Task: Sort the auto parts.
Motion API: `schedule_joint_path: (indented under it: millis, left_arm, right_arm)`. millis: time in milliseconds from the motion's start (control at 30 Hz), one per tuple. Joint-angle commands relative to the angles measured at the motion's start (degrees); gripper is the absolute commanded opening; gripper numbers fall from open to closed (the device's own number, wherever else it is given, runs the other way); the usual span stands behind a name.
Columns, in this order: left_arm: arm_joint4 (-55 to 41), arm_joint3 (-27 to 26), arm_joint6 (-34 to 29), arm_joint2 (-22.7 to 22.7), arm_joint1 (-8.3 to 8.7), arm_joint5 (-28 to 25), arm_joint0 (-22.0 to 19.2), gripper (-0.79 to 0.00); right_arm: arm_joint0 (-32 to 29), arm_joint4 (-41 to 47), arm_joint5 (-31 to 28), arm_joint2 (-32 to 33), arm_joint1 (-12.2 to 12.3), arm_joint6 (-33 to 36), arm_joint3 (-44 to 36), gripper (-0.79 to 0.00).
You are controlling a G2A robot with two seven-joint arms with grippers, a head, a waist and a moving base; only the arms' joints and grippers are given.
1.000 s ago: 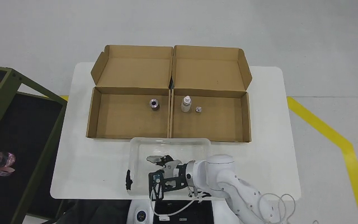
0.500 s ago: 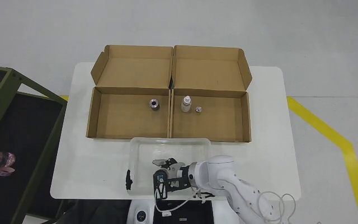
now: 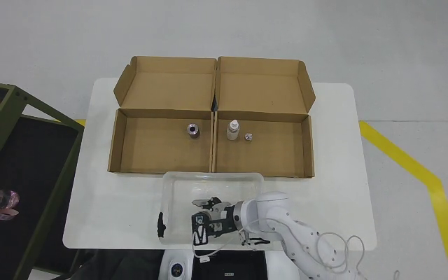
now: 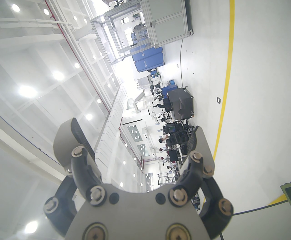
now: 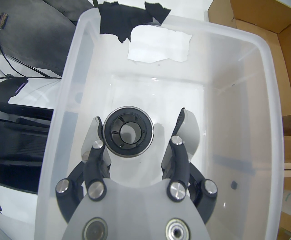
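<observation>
Shifted slightly rightward, my right gripper (image 5: 140,116) hangs wide open in the clear bin (image 3: 210,175) at lower centre, one finger touching the ungripped bearing (image 5: 128,148).

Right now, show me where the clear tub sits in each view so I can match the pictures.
Top view: the clear tub sits at the table's near edge, in front of two cardboard boxes.
Left wrist view: it looks out into the hall, away from the table.
Right wrist view: the tub's walls surround the right gripper.
Shared landmark: black tape on one end of the tub.
</observation>
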Motion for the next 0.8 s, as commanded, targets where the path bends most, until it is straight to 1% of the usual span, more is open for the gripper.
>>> schedule_joint_path:
  millis: [0, 100, 133, 167, 333, 367, 400, 467, 533, 567, 767]
  left_arm:
    - [0.0, 0.0, 0.0, 0.0, 0.00, 0.0, 0.0, 0.000]
    - [0.0, 0.0, 0.0, 0.0, 0.00, 0.0, 0.0, 0.000]
    - [0.0, 0.0, 0.0, 0.0, 0.00, 0.0, 0.0, 0.000]
    - [0.0, 0.0, 0.0, 0.0, 0.00, 0.0, 0.0, 0.000]
    - [0.0, 0.0, 0.0, 0.0, 0.00, 0.0, 0.0, 0.000]
    - [0.0, 0.0, 0.0, 0.0, 0.00, 0.0, 0.0, 0.000]
    - [0.0, 0.0, 0.0, 0.0, 0.00, 0.0, 0.0, 0.000]
    - [0.0, 0.0, 0.0, 0.0, 0.00, 0.0, 0.0, 0.000]
    - [0.0, 0.0, 0.0, 0.0, 0.00, 0.0, 0.0, 0.000]
    - [0.0, 0.0, 0.0, 0.0, 0.00, 0.0, 0.0, 0.000]
    - [0.0, 0.0, 0.0, 0.0, 0.00, 0.0, 0.0, 0.000]
  right_arm:
    - [0.3, 0.2, 0.1, -0.3, 0.0, 0.2, 0.3, -0.259]
    - [0.9, 0.5, 0.2, -0.8, 0.0, 0.4, 0.8, -0.289]
    - [1.0, 0.7, 0.3, -0.9, 0.0, 0.5, 1.0, -0.342]
    - [1.2, 0.8, 0.3, -1.1, 0.0, 0.5, 1.1, -0.413]
    - [1.7, 1.5, 0.5, -1.6, 0.0, 0.6, 1.4, -0.465]
    - [1.8, 1.7, 0.6, -1.7, 0.0, 0.5, 1.4, -0.486]
    - [1.9, 1.9, 0.7, -1.7, 0.0, 0.4, 1.4, -0.536]
    - [2.1, 2.3, 0.9, -1.8, 0.0, 0.0, 1.5, -0.606]
    - [2.2, 2.9, 0.9, -1.8, 0.1, -0.3, 1.4, -0.745]
    - [2.3, 3.0, 1.0, -1.8, 0.1, -0.3, 1.2, -0.785]
    - [3.0, 3.9, 2.1, -1.3, 0.3, -1.6, -0.2, -0.785]
